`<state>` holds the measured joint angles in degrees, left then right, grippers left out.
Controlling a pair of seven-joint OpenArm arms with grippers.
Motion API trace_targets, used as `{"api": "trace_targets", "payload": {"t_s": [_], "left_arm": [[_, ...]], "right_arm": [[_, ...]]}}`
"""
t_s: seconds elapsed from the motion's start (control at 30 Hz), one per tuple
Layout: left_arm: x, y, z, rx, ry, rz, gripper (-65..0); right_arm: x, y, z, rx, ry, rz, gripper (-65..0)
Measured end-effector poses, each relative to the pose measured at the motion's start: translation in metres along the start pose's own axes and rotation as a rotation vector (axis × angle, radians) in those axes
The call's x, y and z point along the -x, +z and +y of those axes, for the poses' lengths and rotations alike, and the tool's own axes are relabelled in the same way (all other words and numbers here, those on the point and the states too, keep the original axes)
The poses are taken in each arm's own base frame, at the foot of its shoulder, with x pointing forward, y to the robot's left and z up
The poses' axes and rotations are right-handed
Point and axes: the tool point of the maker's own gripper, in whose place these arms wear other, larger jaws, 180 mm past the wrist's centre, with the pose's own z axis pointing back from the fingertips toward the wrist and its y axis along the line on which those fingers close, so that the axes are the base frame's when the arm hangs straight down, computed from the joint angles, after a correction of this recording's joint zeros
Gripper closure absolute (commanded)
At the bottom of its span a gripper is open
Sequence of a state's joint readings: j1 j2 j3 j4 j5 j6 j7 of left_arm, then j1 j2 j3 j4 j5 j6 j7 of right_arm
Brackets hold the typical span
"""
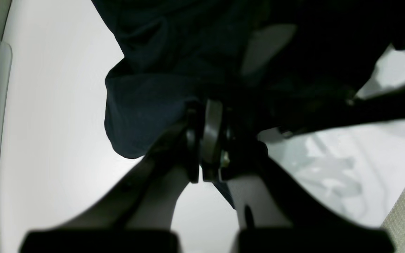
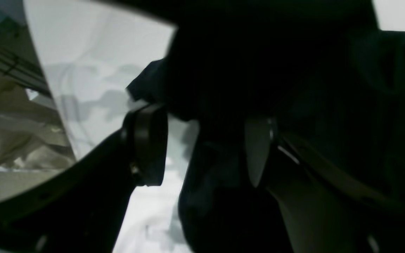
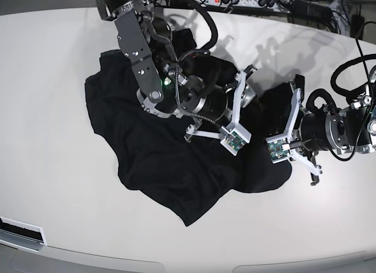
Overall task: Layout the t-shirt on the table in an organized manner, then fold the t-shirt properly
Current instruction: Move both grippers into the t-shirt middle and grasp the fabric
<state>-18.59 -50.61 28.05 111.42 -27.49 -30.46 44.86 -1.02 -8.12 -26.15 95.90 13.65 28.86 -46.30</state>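
Left gripper (image 1: pixel 206 140) shut and empty above t-shirt (image 3: pixel 170 155). Right gripper (image 2: pixel 202 147) jaws apart, fabric between, not pinched. T-shirt lies crumpled mid-surface (image 3: pixel 53 61), unfolded.

1. The t-shirt (image 3: pixel 158 150) lies crumpled; its sleeves and collar cannot be told apart.
2. The right gripper (image 2: pixel 202 147) view is dark and blurred.
3. The left gripper (image 1: pixel 206 140) fingertips are closed above the black cloth.
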Motion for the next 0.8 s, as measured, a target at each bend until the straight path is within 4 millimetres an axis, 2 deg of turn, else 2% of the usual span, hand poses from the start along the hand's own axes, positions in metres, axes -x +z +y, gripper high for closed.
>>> {"api": "trace_targets", "payload": {"t_s": [0.13, 0.2, 0.23, 0.27, 0.33, 0.37, 0.43, 0.53, 0.6, 0.73, 0.8], "left_arm": [[-0.004, 0.0, -0.004, 0.022, 0.023, -0.023, 0.0], [-0.006, 0.0, -0.002, 0.014, 0.057, -0.033, 0.0], [-0.007, 0.0, 0.0, 0.003, 0.076, -0.037, 0.0], [-0.008, 0.001, 0.001, -0.006, 0.088, -0.041, 0.0], [-0.01, 0.002, 0.005, -0.035, 0.105, -0.043, -6.8], [-0.011, 0.002, 0.007, -0.043, 0.103, -0.044, -10.5], [-0.012, 0.005, 0.013, -0.062, 0.107, -0.05, -17.9], [-0.012, 0.014, 0.036, -0.152, 0.16, -0.06, -27.7], [-0.011, 0.022, 0.052, -0.218, 0.198, -0.068, -32.0], [-0.009, 0.041, 0.082, -0.327, 0.246, -0.076, -32.8], [-0.004, 0.052, 0.095, -0.374, 0.263, -0.06, -32.8]], "right_arm": [[-0.012, -0.002, 0.001, -0.024, 0.013, -0.047, -36.2], [-0.012, -0.002, 0.001, -0.024, 0.011, -0.046, -34.0], [-0.011, -0.002, 0.001, -0.024, 0.011, -0.044, -29.7], [-0.011, -0.002, 0.0, -0.018, 0.004, -0.042, -22.5], [-0.009, -0.003, -0.003, -0.001, 0.01, -0.03, -3.0], [-0.006, -0.003, -0.006, 0.016, 0.025, -0.015, 0.0], [-0.001, -0.002, -0.009, 0.029, 0.058, 0.018, 0.0], [-0.002, -0.002, -0.011, 0.036, 0.076, 0.022, 0.0], [0.0, -0.002, -0.018, 0.071, 0.078, 0.035, 0.0], [0.012, 0.0, -0.032, 0.147, 0.084, 0.105, 0.0], [0.012, 0.001, -0.035, 0.163, 0.07, 0.104, 0.0]]}}
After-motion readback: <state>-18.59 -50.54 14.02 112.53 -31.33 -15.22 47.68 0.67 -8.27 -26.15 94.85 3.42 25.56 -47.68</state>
